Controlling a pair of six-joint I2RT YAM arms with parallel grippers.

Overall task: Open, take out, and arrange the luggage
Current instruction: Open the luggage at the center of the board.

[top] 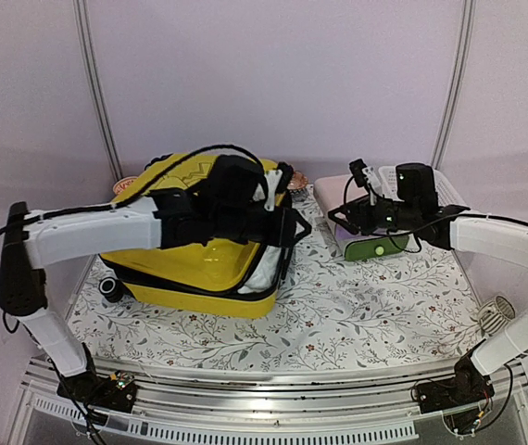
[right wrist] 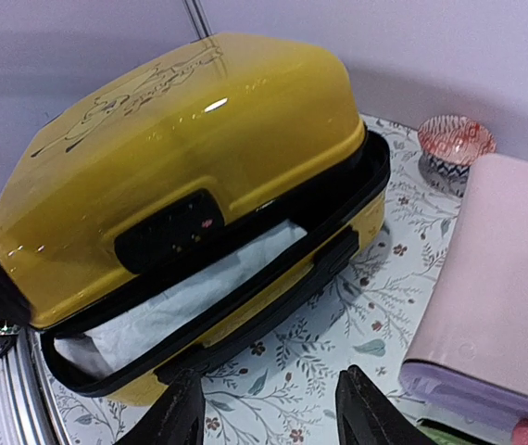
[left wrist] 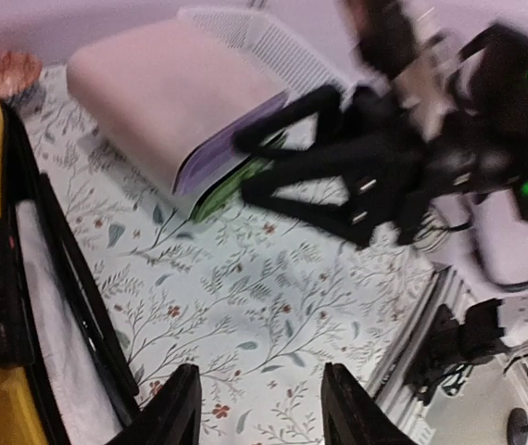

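The luggage [top: 199,264] is a glossy yellow suitcase lying at the table's left. Its lid [right wrist: 181,120] is ajar and something white [right wrist: 190,297] shows in the gap. My left gripper [top: 296,227] hovers just off the suitcase's right edge. Its fingers [left wrist: 181,408] stand apart over bare floral cloth, open and empty. My right gripper [top: 343,221] faces it from the right, by the front of the pink box. In the right wrist view that gripper [right wrist: 269,413] is open, with nothing between its fingertips. The suitcase's black zipper rim [left wrist: 23,278] shows in the left wrist view.
A pink-and-green drawer box [top: 375,246] sits right of the suitcase, with a white mesh basket [top: 445,185] behind it. A small patterned cup [right wrist: 454,144] stands at the back between them. A round white grille [top: 496,315] lies at the right edge. A metal rail [top: 273,385] runs along the front.
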